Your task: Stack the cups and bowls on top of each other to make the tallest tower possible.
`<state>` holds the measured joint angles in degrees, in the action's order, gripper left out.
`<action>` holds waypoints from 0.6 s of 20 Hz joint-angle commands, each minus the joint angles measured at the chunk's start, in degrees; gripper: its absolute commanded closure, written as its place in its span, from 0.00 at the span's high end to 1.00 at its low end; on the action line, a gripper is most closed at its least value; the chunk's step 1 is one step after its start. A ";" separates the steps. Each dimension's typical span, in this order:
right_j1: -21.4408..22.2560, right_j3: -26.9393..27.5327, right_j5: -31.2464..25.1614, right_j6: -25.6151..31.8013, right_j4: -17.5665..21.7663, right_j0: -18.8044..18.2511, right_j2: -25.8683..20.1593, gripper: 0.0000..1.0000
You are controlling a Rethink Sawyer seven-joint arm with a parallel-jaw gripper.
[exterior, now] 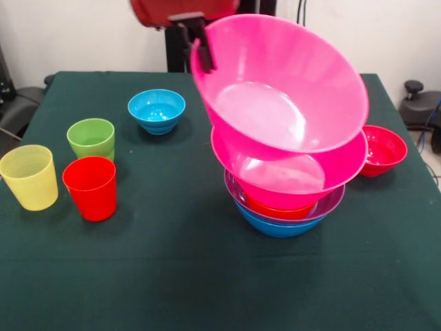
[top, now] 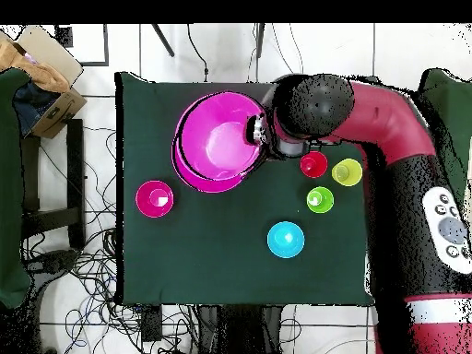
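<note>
Gripper (exterior: 201, 49) pinched shut on the far-left rim of the upper pink bowl (exterior: 289, 89), black fingers (exterior: 204, 52) straddling the rim wall, red arm (top: 387, 115) coming in from above. That bowl hangs steeply tilted, mouth facing the camera in the front view, lower edge resting on or just above the second pink bowl (exterior: 289, 172); contact not clear.

Tower (exterior: 286, 200) sits right of table centre: blue bowl (exterior: 275, 227) lowest, purple bowl (exterior: 238, 193) in it, orange bowl (exterior: 275, 209) showing as a thin band, second pink bowl uppermost in the nest. All upright and nested.

Crimson bowl (exterior: 383, 149) upright just right of the tower, near the right table edge. Cyan bowl (exterior: 156, 110) upright, far-left of the tower, well apart.

Cups grouped at the left: green cup (exterior: 91, 138) farthest, red cup (exterior: 90, 187) near, yellow cup (exterior: 29, 176) leftmost, near the left edge. All upright, close together, not touching as far as visible.

Green tablecloth (exterior: 172, 276) bare across the whole near strip and between cups and tower. Overhead view shows both pink bowls close to the table's edge opposite the arm base.
</note>
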<state>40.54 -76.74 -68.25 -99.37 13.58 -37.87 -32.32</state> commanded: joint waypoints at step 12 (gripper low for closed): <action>2.40 -6.29 -0.35 17.85 5.64 -2.13 -6.84 0.00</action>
<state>43.38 -78.22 -68.26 -99.36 14.57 -40.91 -34.79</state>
